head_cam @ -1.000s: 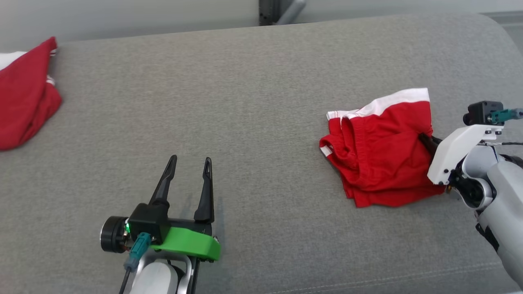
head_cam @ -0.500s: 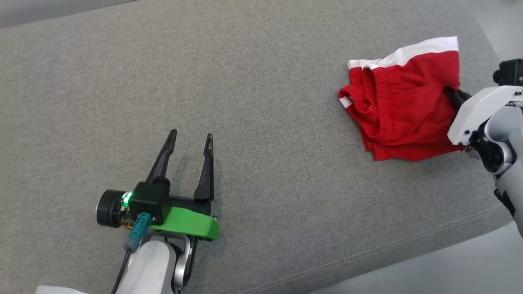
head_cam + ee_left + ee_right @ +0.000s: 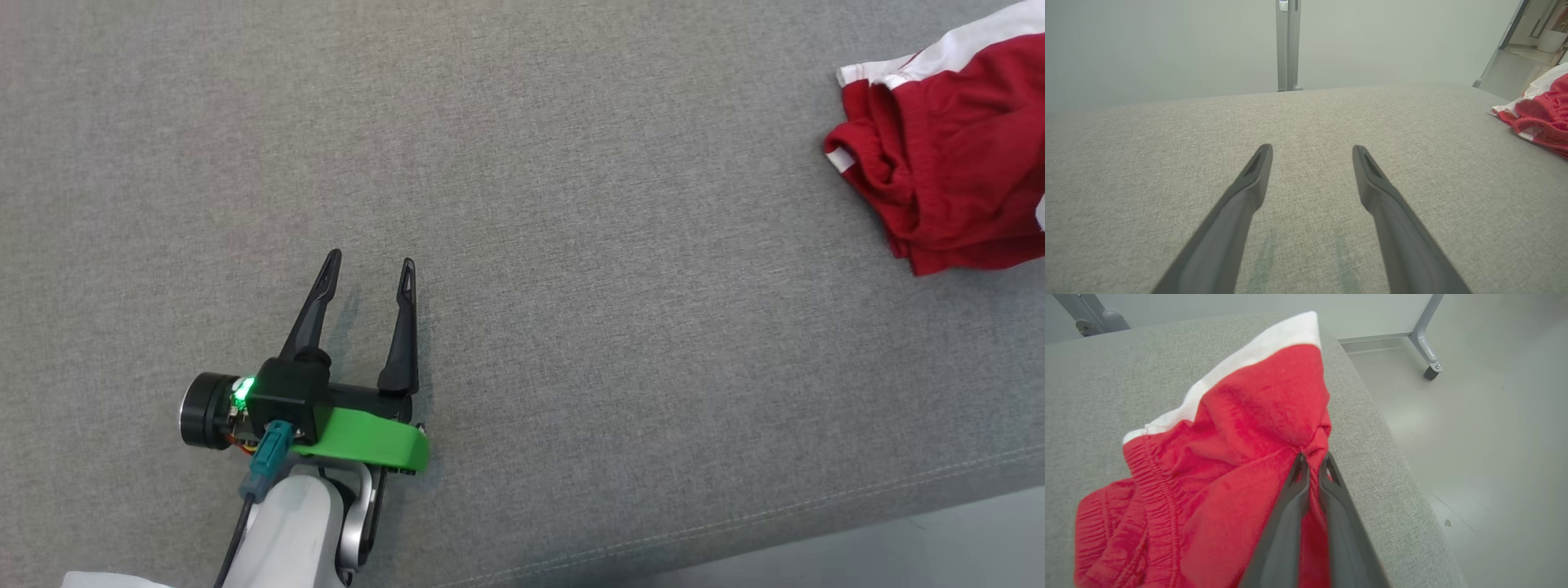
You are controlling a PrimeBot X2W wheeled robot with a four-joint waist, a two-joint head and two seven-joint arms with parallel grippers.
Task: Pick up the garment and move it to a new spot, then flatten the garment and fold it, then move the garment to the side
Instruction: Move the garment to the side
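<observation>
The garment is a red pair of shorts with a white band, lying bunched at the right end of the grey cushioned surface. My right gripper is shut on a pinch of the red cloth near the surface's right edge. The garment spreads to the left of those fingers, with its white band at the far side. My left gripper hovers open over bare grey fabric at the lower left, far from the garment. A corner of the garment shows at the right of the left wrist view, beyond the open left gripper.
The surface's front edge runs along the lower right, with pale floor below it. Its right edge drops to a pale floor, where a metal leg with a caster stands. A grey post rises behind the surface.
The head camera has swung down and left, so the garment now sits at the picture's right edge and the right arm has left the frame. The left gripper stays open.
</observation>
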